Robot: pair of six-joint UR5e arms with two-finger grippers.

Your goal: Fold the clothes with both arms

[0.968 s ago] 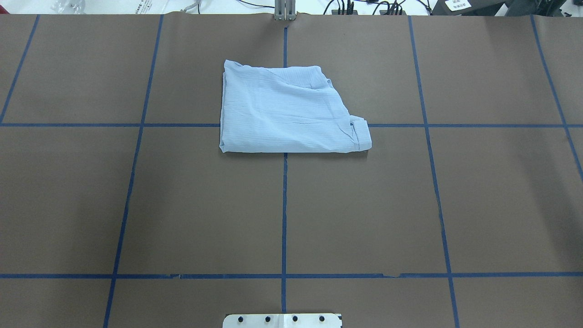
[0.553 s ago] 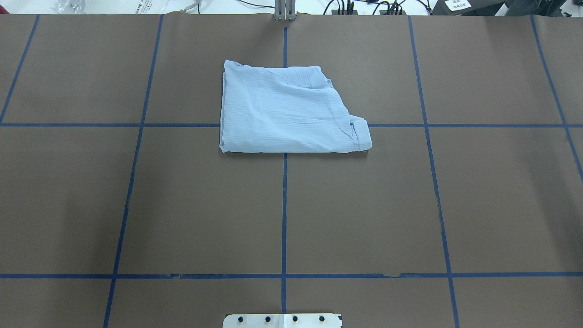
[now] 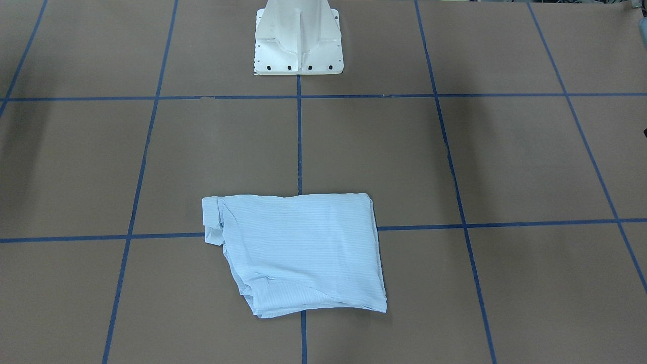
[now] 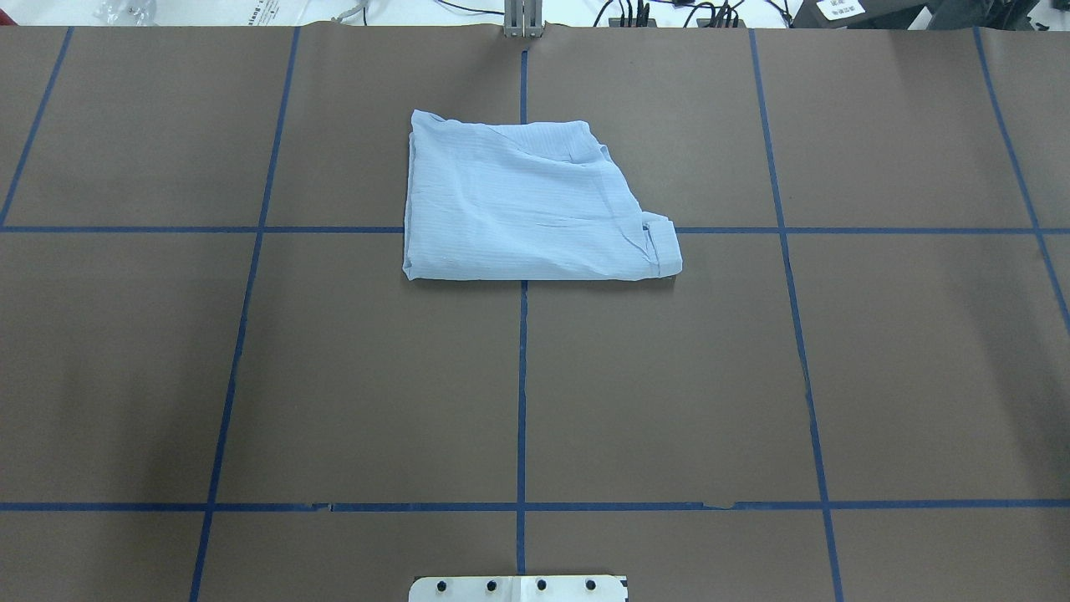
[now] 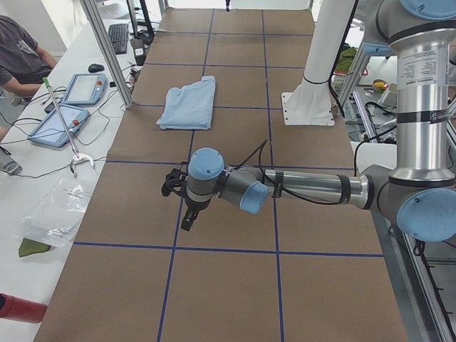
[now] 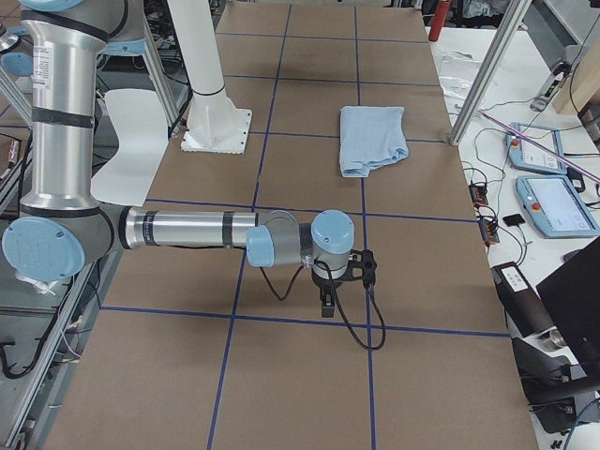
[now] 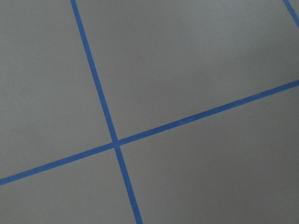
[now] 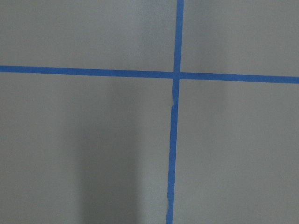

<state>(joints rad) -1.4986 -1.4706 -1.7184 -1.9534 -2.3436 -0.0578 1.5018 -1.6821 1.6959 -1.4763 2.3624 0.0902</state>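
From across the brown paper-covered worktop (image 3: 505,151), the thin pale-blue striped shirt (image 3: 303,253) lay over the centre tape line (image 3: 299,151), folded into a flat, lightly creased, lopsided packet with a sleeve end (image 3: 210,212) poking from one corner. Overhead it looked the same, so I judged the folding about finished. From either end, the grey-silver left arm (image 5: 306,187) and right arm (image 6: 187,228) reached low over bare paper well apart from it, presumably parked clear, and I couldn't tell whether the black left pincer (image 5: 187,219) or right pincer (image 6: 325,305) was released or clenched; both wrist cameras showed only bare worktop.
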